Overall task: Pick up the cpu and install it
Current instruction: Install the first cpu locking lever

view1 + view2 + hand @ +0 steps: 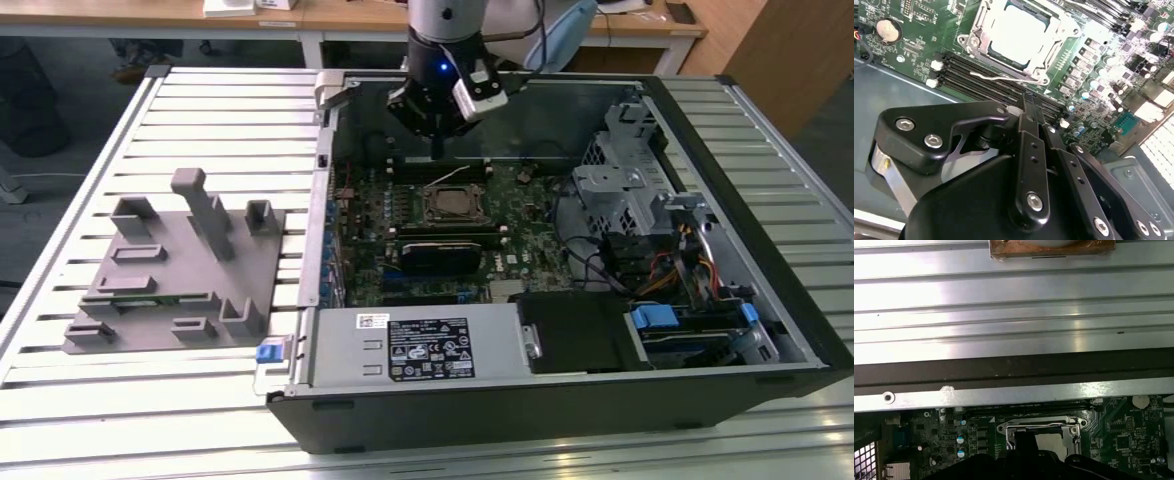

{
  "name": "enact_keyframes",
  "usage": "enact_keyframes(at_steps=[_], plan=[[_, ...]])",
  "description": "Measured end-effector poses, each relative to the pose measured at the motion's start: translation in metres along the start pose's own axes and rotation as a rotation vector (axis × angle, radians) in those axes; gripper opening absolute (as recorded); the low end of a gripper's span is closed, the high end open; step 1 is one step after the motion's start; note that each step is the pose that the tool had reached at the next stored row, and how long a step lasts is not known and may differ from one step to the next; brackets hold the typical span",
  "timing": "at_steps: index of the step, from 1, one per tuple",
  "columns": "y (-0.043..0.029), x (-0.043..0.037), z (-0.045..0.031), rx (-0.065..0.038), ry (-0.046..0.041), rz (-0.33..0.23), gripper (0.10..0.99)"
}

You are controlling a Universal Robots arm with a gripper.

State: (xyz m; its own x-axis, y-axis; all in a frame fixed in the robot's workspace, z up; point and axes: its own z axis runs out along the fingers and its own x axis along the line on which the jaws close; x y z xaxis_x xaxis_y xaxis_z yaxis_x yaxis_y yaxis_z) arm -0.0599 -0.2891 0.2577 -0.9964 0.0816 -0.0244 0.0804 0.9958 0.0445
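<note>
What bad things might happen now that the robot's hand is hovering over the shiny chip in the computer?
1. The pale silvery square cpu sits in the metal socket frame, and the thin wire lever looks unlatched; a bump might shift the chip.
2. The black hand is close above the black memory slots and could scrape them if it drops.

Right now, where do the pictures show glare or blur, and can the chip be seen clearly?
In the second wrist view the cpu looks washed-out pale under the light, while the gripper up close is dark but sharp. In the first wrist view, bright streaks of glare run along the metal slats. The exterior view is evenly lit, with the case interior dimmer.
</note>
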Motion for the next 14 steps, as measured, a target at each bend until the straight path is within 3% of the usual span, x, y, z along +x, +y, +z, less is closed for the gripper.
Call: enact_keyframes(at_steps=[14], plan=[[0.0021,-0.0132,0.0006,0.0,0.0001,0.0,0.106]])
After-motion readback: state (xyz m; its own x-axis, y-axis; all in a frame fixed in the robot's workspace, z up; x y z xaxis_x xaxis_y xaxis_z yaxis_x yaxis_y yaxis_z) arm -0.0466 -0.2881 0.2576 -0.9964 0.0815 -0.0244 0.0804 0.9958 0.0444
